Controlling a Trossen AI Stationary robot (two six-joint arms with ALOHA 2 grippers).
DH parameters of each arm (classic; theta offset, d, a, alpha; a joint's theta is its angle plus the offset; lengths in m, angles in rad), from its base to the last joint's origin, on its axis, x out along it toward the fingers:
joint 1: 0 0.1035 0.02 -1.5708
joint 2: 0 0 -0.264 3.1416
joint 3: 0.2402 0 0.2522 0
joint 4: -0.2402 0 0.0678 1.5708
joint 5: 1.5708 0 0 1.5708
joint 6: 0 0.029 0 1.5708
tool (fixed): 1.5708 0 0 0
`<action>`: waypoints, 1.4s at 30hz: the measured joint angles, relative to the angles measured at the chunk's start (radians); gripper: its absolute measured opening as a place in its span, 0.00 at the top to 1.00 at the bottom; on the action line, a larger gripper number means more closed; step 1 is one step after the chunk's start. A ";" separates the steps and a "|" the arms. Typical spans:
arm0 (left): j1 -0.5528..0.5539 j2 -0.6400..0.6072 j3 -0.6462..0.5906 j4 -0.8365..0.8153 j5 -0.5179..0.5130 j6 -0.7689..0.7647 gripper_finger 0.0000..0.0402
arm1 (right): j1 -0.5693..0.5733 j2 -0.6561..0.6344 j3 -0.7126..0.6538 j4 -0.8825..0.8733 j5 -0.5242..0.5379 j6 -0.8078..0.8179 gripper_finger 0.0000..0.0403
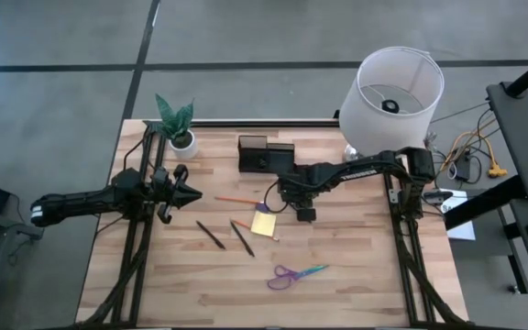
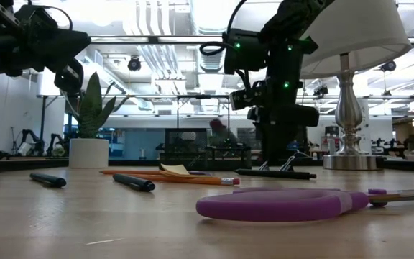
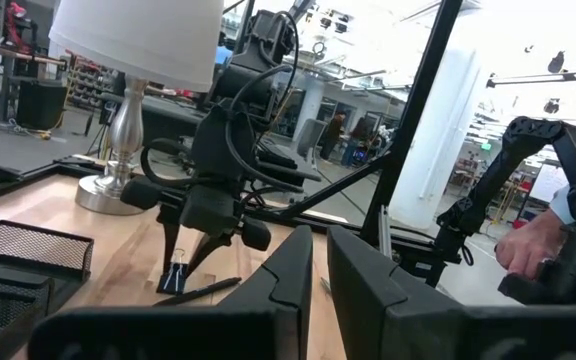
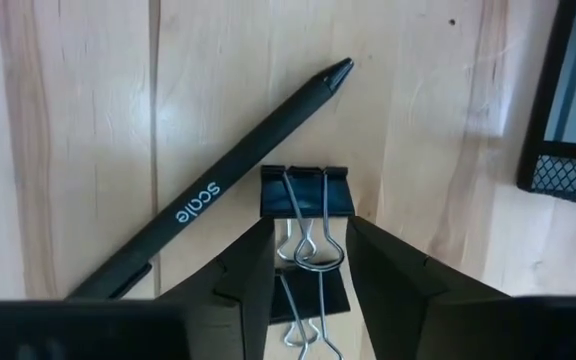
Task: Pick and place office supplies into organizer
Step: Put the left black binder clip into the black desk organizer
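My right gripper [image 4: 308, 262] points down over two small black binder clips [image 4: 306, 192] that lie on the wood beside a black pen [image 4: 238, 172]. Its open fingers stand on either side of the clips' wire handles [image 4: 309, 248]. The black mesh organizer [image 1: 264, 154] stands just beyond it. A yellow sticky-note pad [image 1: 264, 224], an orange pencil [image 1: 238, 199], two dark pens [image 1: 211, 236] and purple-and-teal scissors [image 1: 296, 274] lie flat on the table. My left gripper [image 1: 193, 194] hangs shut and holds nothing above the table's left side. My right gripper comes from above, pointing down, with one finger [image 4: 253, 270] on each side of the clips' wire handles. I cannot tell whether the fingers touch the wire. The clips lie flat on the table.
A white pot with a green plant [image 1: 177, 124] stands at the far left. A white lamp [image 1: 397, 92] stands at the far right, close to my right arm. In the left wrist view a person's hand [image 3: 533, 245] shows beyond the table.
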 joint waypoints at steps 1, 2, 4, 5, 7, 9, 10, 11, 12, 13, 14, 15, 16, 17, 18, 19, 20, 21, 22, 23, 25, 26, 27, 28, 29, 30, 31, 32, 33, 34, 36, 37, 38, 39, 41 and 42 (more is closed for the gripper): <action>0.000 0.000 0.000 0.000 0.000 0.000 0.95 | 0.000 0.000 0.000 0.000 0.000 0.000 0.72; 0.000 0.000 0.000 0.000 0.000 0.000 0.95 | 0.000 0.000 0.000 0.000 0.000 -0.001 0.73; 0.000 0.000 0.000 0.000 0.000 0.000 0.95 | 0.000 0.000 -0.003 0.000 0.000 -0.004 0.74; 0.000 0.000 0.000 0.000 0.000 0.000 0.95 | 0.000 0.000 -0.004 -0.001 0.000 -0.004 0.75; 0.000 0.000 0.000 0.000 0.000 0.000 0.95 | 0.000 0.000 -0.009 0.000 0.000 -0.004 0.76; 0.000 0.000 0.000 0.000 0.000 0.000 0.95 | 0.000 0.000 -0.012 -0.001 0.000 -0.005 0.77; 0.000 0.000 0.000 0.000 0.000 0.000 0.95 | 0.000 0.000 -0.014 -0.001 0.000 -0.004 0.78; 0.000 0.000 0.000 0.000 0.000 0.000 0.95 | 0.000 0.000 -0.014 -0.001 0.000 -0.004 0.78; 0.000 0.000 0.000 0.000 0.000 0.000 0.95 | 0.000 0.000 -0.015 -0.001 0.000 -0.004 0.79; 0.000 0.000 0.000 0.000 0.000 0.000 0.95 | 0.000 0.000 -0.015 -0.001 0.000 -0.004 0.80; 0.000 0.000 0.000 0.000 0.000 0.000 0.95 | 0.000 0.000 -0.015 0.000 0.000 -0.004 0.80; 0.000 0.000 0.000 0.000 0.000 0.000 0.95 | 0.000 0.000 -0.015 0.000 0.000 -0.003 0.81; 0.000 0.000 0.000 0.000 0.000 0.000 0.95 | 0.000 0.000 -0.015 0.000 0.000 0.002 0.82; 0.000 0.000 0.000 0.000 0.000 0.000 0.95 | 0.000 0.000 -0.015 0.000 0.000 0.009 0.83; 0.000 0.000 0.000 0.000 0.000 0.000 0.95 | 0.000 0.000 -0.015 0.000 0.000 0.017 0.83; 0.000 0.000 0.000 0.000 0.000 0.000 0.95 | 0.000 0.000 -0.015 0.000 0.000 0.024 0.83; 0.000 0.000 0.000 0.000 0.000 0.000 0.95 | 0.000 0.000 -0.015 0.000 0.000 0.029 0.84; 0.000 0.000 0.000 0.000 0.000 0.000 0.95 | 0.000 0.000 -0.015 0.000 0.000 0.035 0.84; 0.000 0.000 0.000 0.000 0.000 0.000 0.95 | 0.000 0.000 -0.015 0.000 0.000 0.045 0.84; 0.000 0.000 0.000 0.000 0.000 0.000 0.95 | 0.001 0.000 -0.015 0.000 0.000 0.057 0.84; 0.000 0.000 0.000 0.000 0.000 0.000 0.95 | 0.001 0.000 -0.015 0.001 0.000 0.083 0.84; 0.000 0.000 0.000 0.000 0.000 0.000 0.95 | 0.001 0.000 -0.015 0.003 0.000 0.097 0.84; 0.000 0.000 0.000 0.000 0.000 0.000 0.95 | 0.001 0.000 -0.013 0.002 0.000 0.110 0.84; 0.000 0.000 0.000 0.000 0.000 0.000 0.95 | 0.001 0.000 -0.009 0.002 0.000 0.121 0.84; 0.000 0.000 0.000 0.000 0.000 0.000 0.95 | 0.000 0.000 -0.004 0.004 0.001 0.129 0.84; 0.000 0.000 0.000 0.000 0.000 0.000 0.95 | 0.001 0.000 0.002 0.006 0.001 0.132 0.84; 0.000 0.000 0.000 0.000 0.000 0.000 0.95 | 0.001 0.000 0.007 0.008 0.001 0.131 0.84; 0.000 0.000 0.000 0.000 0.000 0.000 0.95 | 0.001 0.000 0.010 0.008 0.005 0.130 0.84; 0.000 0.000 0.000 0.000 0.000 0.000 0.95 | 0.001 0.000 0.013 0.007 0.014 0.130 0.84; 0.000 0.000 0.000 0.000 0.000 0.000 0.95 | 0.002 0.000 0.015 0.007 0.032 0.130 0.84; 0.000 0.000 0.000 0.000 0.000 0.000 0.95 | 0.006 -0.001 0.015 0.006 0.088 0.121 0.83; 0.000 0.000 0.000 0.000 0.000 0.000 0.95 | 0.008 -0.001 0.015 0.006 0.111 0.104 0.82; 0.000 0.000 0.000 0.000 0.000 0.000 0.95 | 0.009 -0.002 0.015 0.006 0.122 0.085 0.81; 0.000 0.000 0.000 0.000 0.000 0.000 0.95 | 0.012 -0.004 0.015 0.006 0.127 0.066 0.79; 0.000 0.000 0.000 0.000 0.000 0.000 0.95 | 0.017 -0.009 0.015 0.006 0.129 0.030 0.75; 0.000 0.000 0.000 0.000 0.000 0.000 0.95 | 0.020 -0.010 0.015 0.007 0.131 0.015 0.73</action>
